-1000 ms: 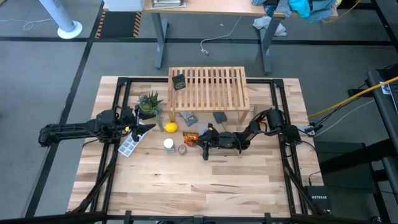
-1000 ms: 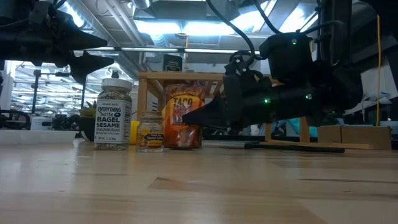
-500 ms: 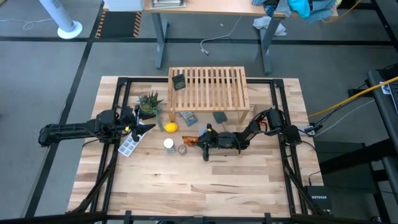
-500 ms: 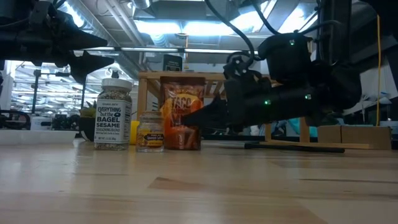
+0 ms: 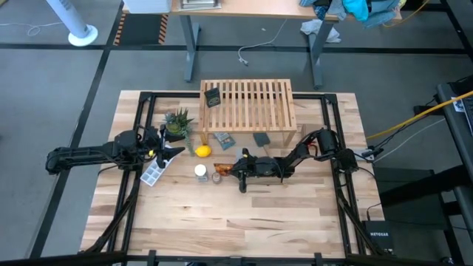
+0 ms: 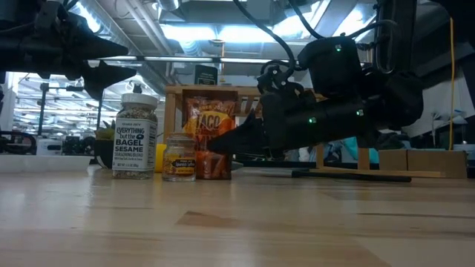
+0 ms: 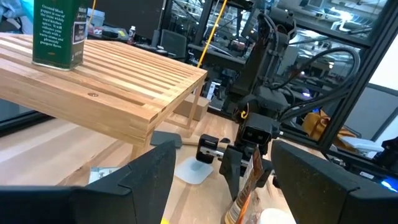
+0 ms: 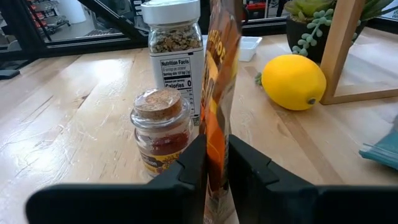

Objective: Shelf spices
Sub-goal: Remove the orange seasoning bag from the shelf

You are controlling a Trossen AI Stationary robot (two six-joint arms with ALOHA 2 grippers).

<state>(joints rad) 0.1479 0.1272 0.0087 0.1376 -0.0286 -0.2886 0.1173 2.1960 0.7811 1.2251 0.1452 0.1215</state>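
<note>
The shelf (image 5: 247, 109) is a slatted wooden rack at the table's far middle, and a small black square container (image 5: 213, 97) stands on its left end. In front of it on the table stand a white-capped jar (image 5: 200, 171) and a small cork-topped glass jar (image 5: 216, 177). My right gripper (image 5: 231, 168) is shut on an orange spice packet (image 6: 210, 137) right beside the glass jar (image 8: 161, 134). My left gripper (image 5: 168, 149) waits open at the table's left, with nothing between its fingers. My right gripper pinches the orange packet between its two fingers (image 8: 191, 167), on its flat faces near the edge facing me (image 8: 217, 149). The fingers come in about level from the table's right. The packet stands upright with a slight lean, its lower end (image 6: 215, 172) at the tabletop.
A lemon (image 5: 202, 151) and a potted plant (image 5: 177, 123) sit left of the shelf's front leg. A white tray (image 5: 153, 175) lies by my left gripper. A grey-blue spatula (image 5: 261, 139) and a blue packet (image 5: 223, 139) lie under the shelf's front edge.
My right gripper has tipped slightly and edged toward the table's left with the orange packet. The packet has shifted closer to the small glass jar and now leans a little instead of standing straight.
</note>
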